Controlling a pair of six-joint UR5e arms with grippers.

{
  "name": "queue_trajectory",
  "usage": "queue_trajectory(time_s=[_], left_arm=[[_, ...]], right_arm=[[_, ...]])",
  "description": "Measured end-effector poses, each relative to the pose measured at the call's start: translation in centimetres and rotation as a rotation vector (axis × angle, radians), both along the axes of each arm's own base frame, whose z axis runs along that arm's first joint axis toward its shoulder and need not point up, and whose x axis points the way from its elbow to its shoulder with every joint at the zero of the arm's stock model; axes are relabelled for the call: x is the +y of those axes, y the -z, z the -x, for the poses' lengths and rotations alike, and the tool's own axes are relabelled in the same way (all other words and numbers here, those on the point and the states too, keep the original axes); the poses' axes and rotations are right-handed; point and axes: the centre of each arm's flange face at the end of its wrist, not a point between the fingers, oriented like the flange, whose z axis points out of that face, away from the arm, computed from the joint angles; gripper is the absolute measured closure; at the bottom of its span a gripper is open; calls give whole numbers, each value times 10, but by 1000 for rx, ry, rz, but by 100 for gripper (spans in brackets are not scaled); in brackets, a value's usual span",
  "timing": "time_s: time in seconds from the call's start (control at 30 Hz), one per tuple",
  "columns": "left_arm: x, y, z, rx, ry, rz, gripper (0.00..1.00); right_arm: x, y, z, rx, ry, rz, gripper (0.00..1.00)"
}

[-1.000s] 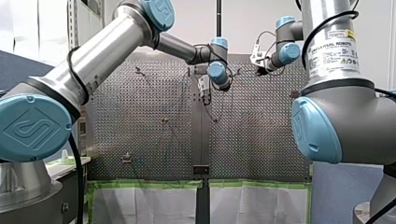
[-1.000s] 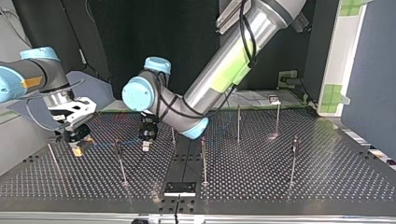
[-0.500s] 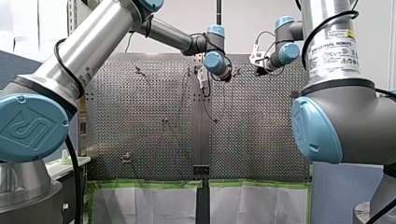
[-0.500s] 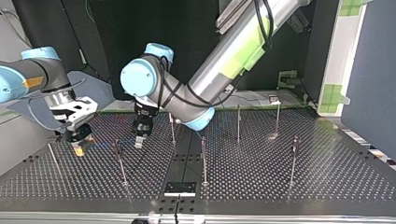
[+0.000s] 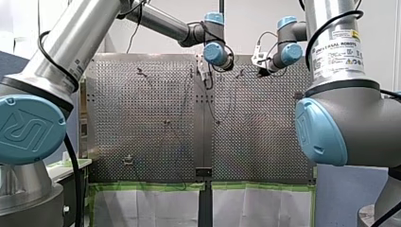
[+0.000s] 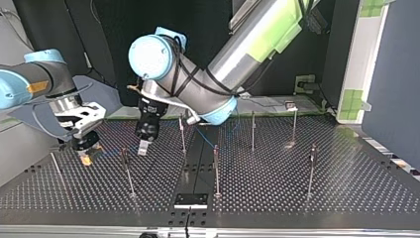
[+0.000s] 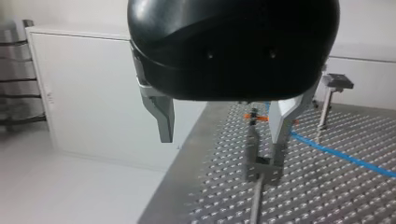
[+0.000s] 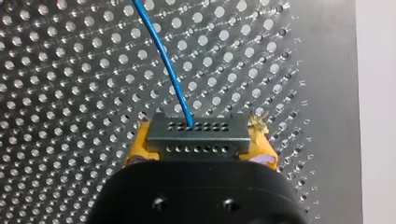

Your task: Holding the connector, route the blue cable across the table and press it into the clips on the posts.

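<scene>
Right gripper (image 8: 200,148) is clamping its yellow pads (image 8: 136,148) on the dark connector (image 8: 196,135). The blue cable (image 8: 168,70) is leaving the connector's upper row of holes and running ahead of the gripper over the perforated table (image 8: 70,93). In the top view this gripper is sitting at far left of the frame, low over the plate, with the cable showing as a faint blue line towards the middle posts (image 6: 182,135). Left gripper (image 7: 222,128) is hanging with its metal fingers (image 7: 161,116) apart and nothing between them. A post (image 7: 264,167) with its clip is standing ahead of it near one fingertip, touching or not I cannot tell, and the cable is passing beyond. I am judging the step in hand to be lifting the open left gripper away from the posts. The right arm should be holding light tension so the line is lying straight over the clip mouth, while the left is rising with no post between its fingers. It should be lifting evenly and not sideways, since the thin posts are looking easy to bend. Writing: the white label (image 5: 338,45) at upper right of the front view is reading "UNIVERSAL ROBOTS", its smaller print being too fine to read. A column of single letters (image 8: 306,116) is running along the plate's edge beside the right gripper, seemingly L to T
</scene>
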Motion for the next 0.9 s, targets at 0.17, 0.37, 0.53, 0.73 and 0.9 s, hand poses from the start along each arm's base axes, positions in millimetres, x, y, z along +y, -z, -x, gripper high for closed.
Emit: queue_trajectory(time_s=[0.17,0.37,0.53,0.73,0.9], left_arm=[[12,-12,10,-27,-37,38,0],[22,-27,28,-62,-52,97,0],[31,-39,45,-83,-75,161,0],[40,-50,65,-104,-93,237,0],[47,-58,81,-125,-100,279,0]], right_arm=[[1,0,-2,0,-3,-1,100],[3,0,-4,1,-8,-2,100],[4,0,-6,4,-10,-1,100],[5,0,-7,5,-10,-1,100],[5,0,-8,5,-11,-1,100]])
